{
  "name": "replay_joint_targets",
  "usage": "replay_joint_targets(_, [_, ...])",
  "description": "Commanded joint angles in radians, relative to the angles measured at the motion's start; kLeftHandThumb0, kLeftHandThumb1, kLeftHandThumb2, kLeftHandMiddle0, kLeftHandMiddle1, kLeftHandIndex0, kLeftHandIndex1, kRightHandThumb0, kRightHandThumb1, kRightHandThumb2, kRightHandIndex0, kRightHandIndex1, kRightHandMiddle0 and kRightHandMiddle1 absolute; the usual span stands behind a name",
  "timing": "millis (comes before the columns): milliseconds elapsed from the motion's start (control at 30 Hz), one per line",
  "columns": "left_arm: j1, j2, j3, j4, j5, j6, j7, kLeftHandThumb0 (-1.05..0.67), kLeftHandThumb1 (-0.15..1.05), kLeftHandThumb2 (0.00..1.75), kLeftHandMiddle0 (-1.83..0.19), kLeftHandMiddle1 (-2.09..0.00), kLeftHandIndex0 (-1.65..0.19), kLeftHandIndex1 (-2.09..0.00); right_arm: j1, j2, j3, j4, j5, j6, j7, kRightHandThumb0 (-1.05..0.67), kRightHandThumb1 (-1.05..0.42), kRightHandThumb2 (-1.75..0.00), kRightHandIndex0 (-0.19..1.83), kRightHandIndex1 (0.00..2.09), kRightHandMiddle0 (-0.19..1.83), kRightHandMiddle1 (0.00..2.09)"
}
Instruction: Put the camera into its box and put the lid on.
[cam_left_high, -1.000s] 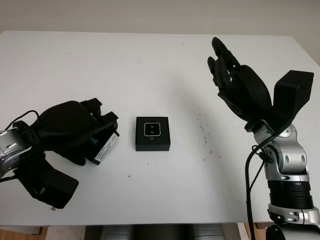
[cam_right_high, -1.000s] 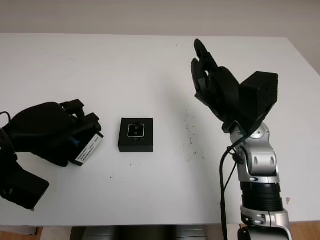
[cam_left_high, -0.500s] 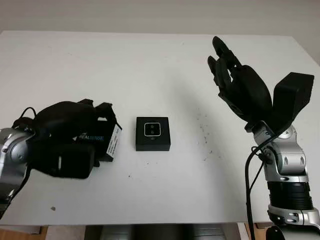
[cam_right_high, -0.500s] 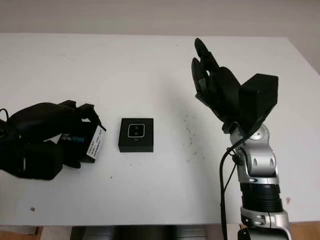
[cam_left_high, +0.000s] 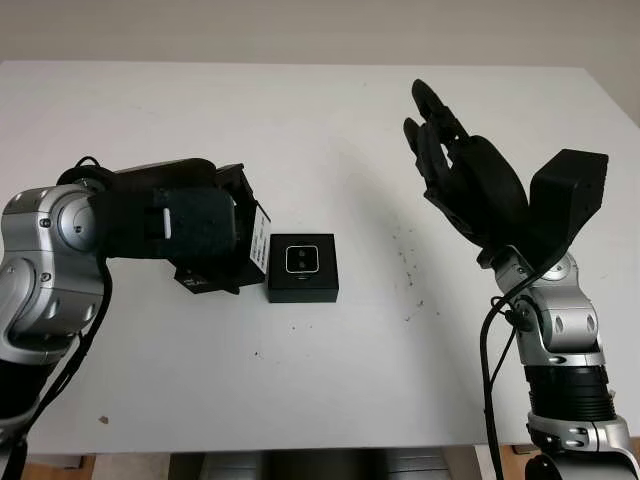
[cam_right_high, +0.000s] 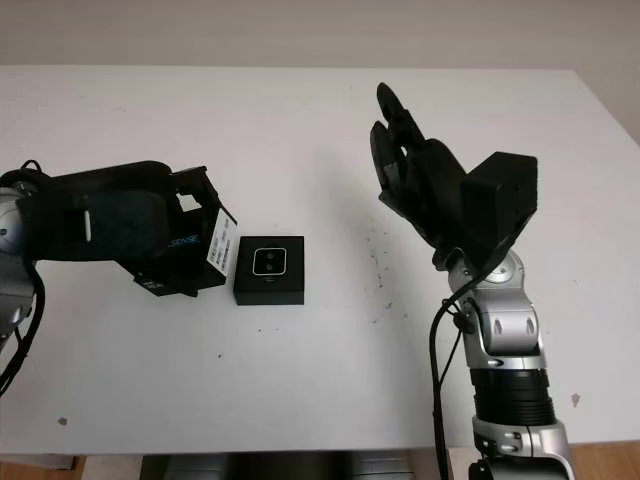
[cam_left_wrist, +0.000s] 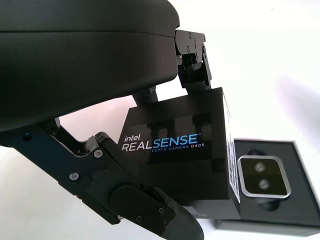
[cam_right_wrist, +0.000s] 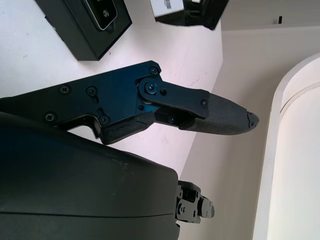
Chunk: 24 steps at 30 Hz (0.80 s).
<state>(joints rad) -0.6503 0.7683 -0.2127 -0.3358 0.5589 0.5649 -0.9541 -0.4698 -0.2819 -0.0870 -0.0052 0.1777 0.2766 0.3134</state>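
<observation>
The camera (cam_left_high: 302, 259) sits in its open box (cam_left_high: 303, 284) at the middle of the white bench (cam_left_high: 320, 130). The left hand (cam_left_high: 190, 235) grips the lid (cam_left_wrist: 185, 150) and holds it tilted just beside the box, off the bench. The right hand (cam_left_high: 465, 180) is raised well apart, released and holding nothing. The likely trouble is alignment: lowered while tilted, the lid could catch the box's rim and push the box aside, since nothing steadies it.

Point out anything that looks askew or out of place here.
Only the lid: the left hand holds it tilted beside the box, not over it. The camera sits squarely inside. The right hand is open, raised above the table.
</observation>
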Motion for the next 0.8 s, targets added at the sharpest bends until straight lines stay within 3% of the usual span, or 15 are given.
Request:
replay_joint_targets(0, [-0.035,-0.009,-0.013,0.0,-0.005,0.012,-0.008,-0.31,1.05,0.32,-0.63,-2.08,-0.49,-2.08,0.009,0.005,-0.003,0.005,0.004,-0.019,0.001,-0.76,-1.05,-0.66,-0.12,0.05,-0.12,0.07])
replay_joint_targets(267, [-0.088,-0.042,-0.05,0.056,-0.016,-0.019,0.021,-0.28,1.05,0.32,-0.85,-2.09,-0.7,-2.09,0.004,0.015,0.001,0.019,-0.002,-0.031,-0.004,-0.77,-1.05,-0.65,-0.13,0.05,-0.13,0.06])
replay_joint_targets(433, [-0.121,-0.05,-0.094,0.079,0.024,-0.014,0.018,-0.29,1.05,0.31,-0.55,-2.07,-0.43,-2.05,0.004,0.026,0.001,0.01,-0.007,-0.026,-0.023,-0.77,-1.05,-0.64,-0.12,0.05,-0.12,0.07])
replay_joint_targets(600, [-0.13,-0.071,-0.123,0.093,0.041,-0.027,0.023,-0.28,1.05,0.31,-0.7,-2.09,-0.48,-2.09,-0.001,0.039,-0.004,0.015,-0.002,-0.037,-0.039,-0.76,-1.05,-0.63,-0.11,0.06,-0.11,0.07])
replay_joint_targets(667, [-0.131,-0.08,-0.135,0.094,0.05,-0.034,0.028,-0.28,1.05,0.32,-0.62,-2.09,-0.37,-2.09,-0.003,0.044,-0.005,0.021,0.0,-0.043,-0.043,-0.76,-1.05,-0.62,-0.12,0.05,-0.11,0.07])
replay_joint_targets(767, [-0.132,-0.098,-0.143,0.103,0.059,-0.05,0.039,-0.29,1.05,0.34,-0.73,-2.09,-0.27,-1.96,-0.005,0.051,-0.005,0.019,-0.002,-0.042,-0.054,-0.77,-1.05,-0.62,-0.13,0.05,-0.12,0.07])
